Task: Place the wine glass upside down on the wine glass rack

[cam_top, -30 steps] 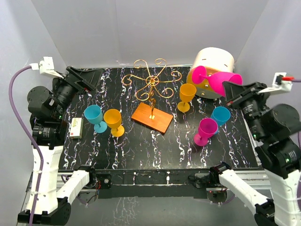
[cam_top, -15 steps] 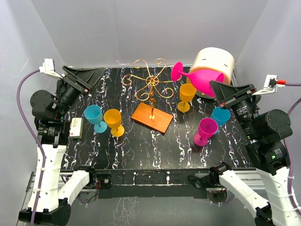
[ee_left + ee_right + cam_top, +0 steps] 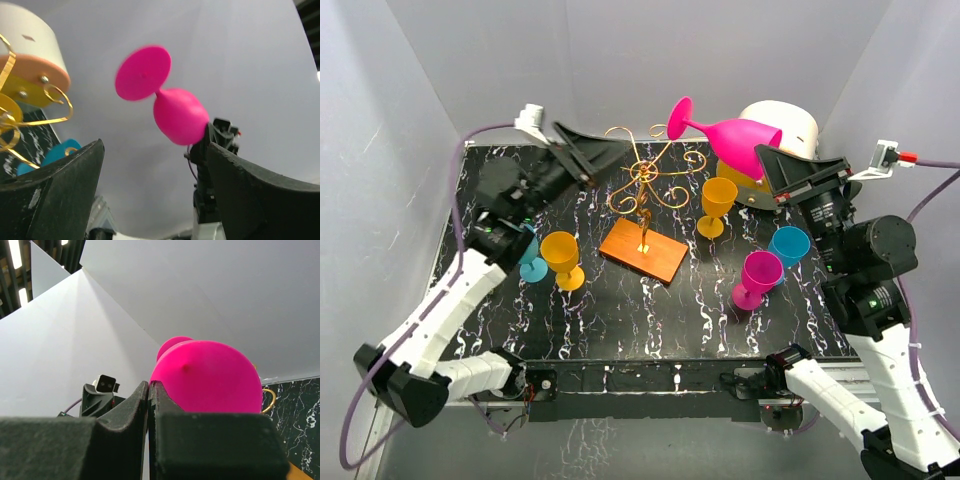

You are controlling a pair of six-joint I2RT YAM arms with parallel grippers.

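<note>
My right gripper [image 3: 767,158] holds the bright pink plastic wine glass [image 3: 725,130] by the rim of its bowl. My two fingers [image 3: 125,410] are pressed close together there, with hardly a gap between them. The glass lies on its side in the air, above and to the right of the gold wire wine glass rack [image 3: 645,190]. Its round foot points toward the rack's upper scrolls and its bowl points back at me. From my left wrist the foot looks apart from the wire, though near it. My left gripper [image 3: 605,150] hangs on the rack's left side, just beside the outer scrolls. Its fingers [image 3: 65,185] are spread wide with nothing between them, and they face across the rack toward the glass. The rack stands upright on its orange-brown wooden base [image 3: 643,250], with no glass on any of its arms. Standing on the black white-veined tabletop [image 3: 620,310], left of the rack, are a yellow goblet [image 3: 562,257] and a blue goblet [image 3: 530,262] that my left arm half hides. Right of the rack stand another yellow goblet [image 3: 717,203], another blue one [image 3: 788,245] and a second pink goblet [image 3: 757,277]. Behind the rack to the right sits a white round drum [image 3: 785,122].
</note>
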